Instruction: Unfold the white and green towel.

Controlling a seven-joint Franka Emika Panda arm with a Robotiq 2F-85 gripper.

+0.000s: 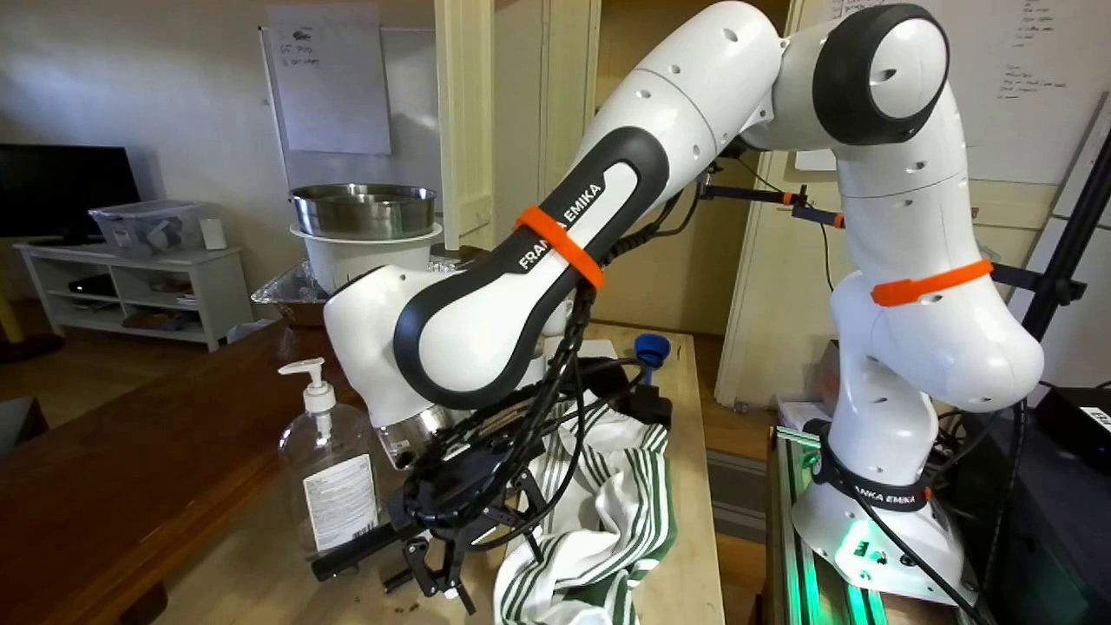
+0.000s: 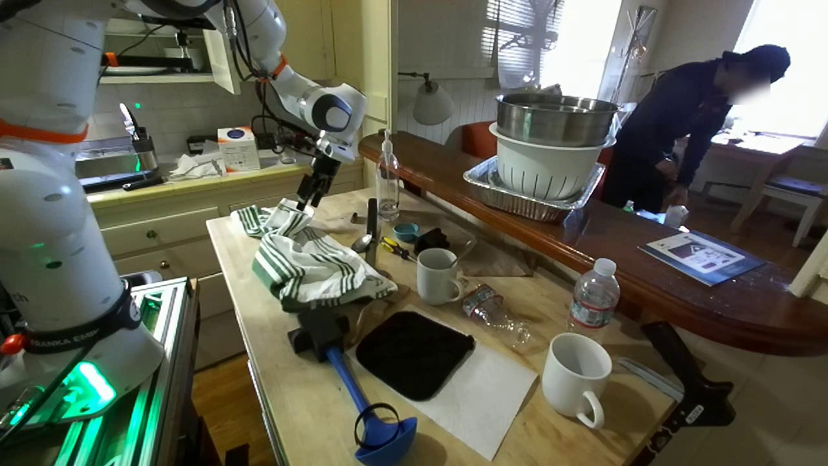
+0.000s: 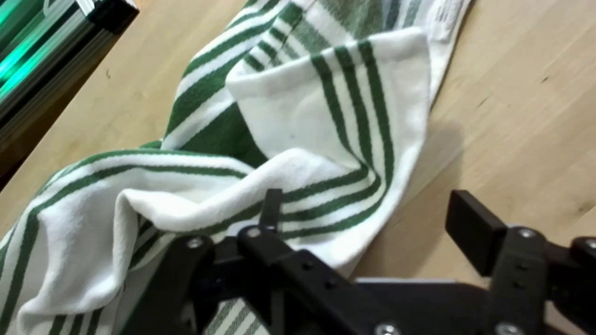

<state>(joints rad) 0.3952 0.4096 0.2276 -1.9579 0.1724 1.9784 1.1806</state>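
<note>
towel (image 2: 321, 262): crumpled on table (image 2: 275, 375) | gripper (image 3: 372, 217): jaws parted, at towel edge

The pale wooden tabletop (image 2: 304, 414) carries a bunched white and green towel (image 2: 317, 265). Just beside the towel lie a metal spoon (image 2: 361, 244), a long dark utensil (image 2: 372, 223) and a black block (image 2: 320, 331), where the shaft of a blue tool (image 2: 349, 382) ends. Near the towel are a yellow and black tool (image 2: 392, 247), a small blue cup (image 2: 407, 232), a pale mug (image 2: 435, 278) and a partly covered white sheet (image 2: 488, 401). A clear pump bottle (image 1: 340, 503) stands upright, apart from the towel. Farther from it, 1 plastic bottle (image 2: 485, 307) lies on its side; well apart from the towel stand 1 upright bottle (image 2: 590, 307) and 1 white mug (image 2: 568, 378).
</note>
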